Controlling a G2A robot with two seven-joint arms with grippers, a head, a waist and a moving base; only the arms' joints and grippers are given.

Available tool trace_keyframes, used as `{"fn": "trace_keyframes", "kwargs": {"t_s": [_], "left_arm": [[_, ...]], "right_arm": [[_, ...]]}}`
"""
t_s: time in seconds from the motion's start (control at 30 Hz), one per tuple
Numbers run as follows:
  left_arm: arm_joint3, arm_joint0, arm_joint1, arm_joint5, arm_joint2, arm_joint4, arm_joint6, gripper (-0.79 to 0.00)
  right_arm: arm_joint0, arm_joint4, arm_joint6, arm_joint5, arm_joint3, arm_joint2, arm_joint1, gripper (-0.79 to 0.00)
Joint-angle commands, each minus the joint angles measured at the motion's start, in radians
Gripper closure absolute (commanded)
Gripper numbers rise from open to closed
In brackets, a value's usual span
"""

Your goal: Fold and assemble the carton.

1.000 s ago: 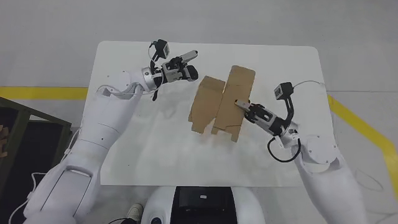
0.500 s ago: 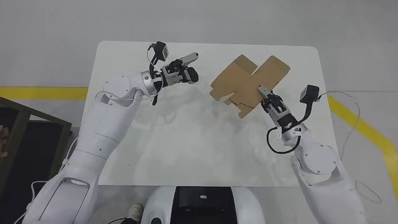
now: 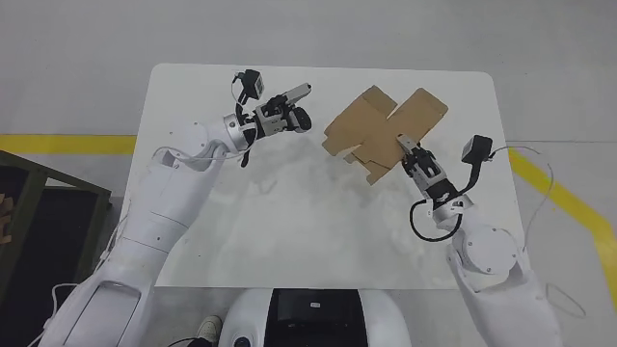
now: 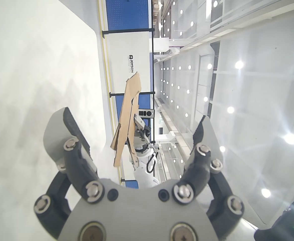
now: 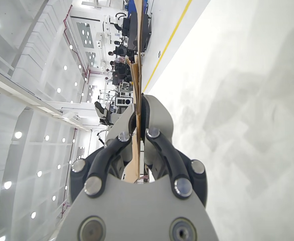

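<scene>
Straight ahead of L gripper (image 3: pixel 305 104), jaws apart & empty, flat carton (image 3: pixel 381 125) hangs clear of table (image 3: pixel 241 212), pinched at its edge by R gripper (image 3: pixel 409 147); long axis runs betw. both grippers, free end nearest L.

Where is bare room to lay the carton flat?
Bare: the near half of the table, between the arms, and its far left corner. Crowded: far right, where the right gripper holds the carton, the open left gripper beside it.
</scene>
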Motion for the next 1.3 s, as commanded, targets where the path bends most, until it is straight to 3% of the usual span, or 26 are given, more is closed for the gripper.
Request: {"fn": "trace_keyframes", "kwargs": {"t_s": [0.0, 0.37, 0.7, 0.77, 0.87, 0.9, 0.93, 1.1, 1.23, 1.27], "left_arm": [[-0.025, 0.017, -0.004, 0.014, 0.012, -0.002, 0.031, -0.785], [-0.089, 0.055, -0.019, 0.051, 0.058, 0.003, 0.069, -0.785], [-0.081, 0.046, -0.037, 0.057, 0.097, 0.011, 0.091, -0.785], [-0.077, 0.040, -0.041, 0.054, 0.104, 0.014, 0.091, -0.690], [-0.073, 0.035, -0.045, 0.052, 0.107, 0.012, 0.093, -0.376], [-0.071, 0.033, -0.046, 0.052, 0.107, 0.012, 0.093, -0.354], [-0.070, 0.033, -0.046, 0.054, 0.106, 0.013, 0.092, -0.274], [-0.066, 0.035, -0.046, 0.061, 0.099, 0.024, 0.079, -0.151], [-0.066, 0.042, -0.044, 0.065, 0.090, 0.035, 0.072, 0.000], [-0.067, 0.043, -0.044, 0.065, 0.087, 0.037, 0.071, 0.000]], "right_arm": [[-0.012, -0.031, -0.057, 0.013, -0.015, -0.024, -0.005, 0.000], [-0.059, 0.002, -0.183, 0.073, -0.079, -0.062, -0.026, 0.000], [-0.069, 0.030, -0.185, 0.089, -0.099, -0.067, -0.037, 0.000], [-0.070, 0.030, -0.181, 0.090, -0.099, -0.071, -0.039, 0.000], [-0.071, 0.025, -0.182, 0.091, -0.096, -0.072, -0.041, 0.000], [-0.071, 0.023, -0.183, 0.093, -0.096, -0.072, -0.042, 0.000], [-0.071, 0.022, -0.185, 0.094, -0.095, -0.072, -0.043, 0.000], [-0.067, 0.015, -0.183, 0.097, -0.089, -0.072, -0.047, 0.000], [-0.063, 0.010, -0.182, 0.098, -0.086, -0.074, -0.050, 0.000], [-0.062, 0.009, -0.182, 0.098, -0.086, -0.075, -0.051, 0.000]]}}
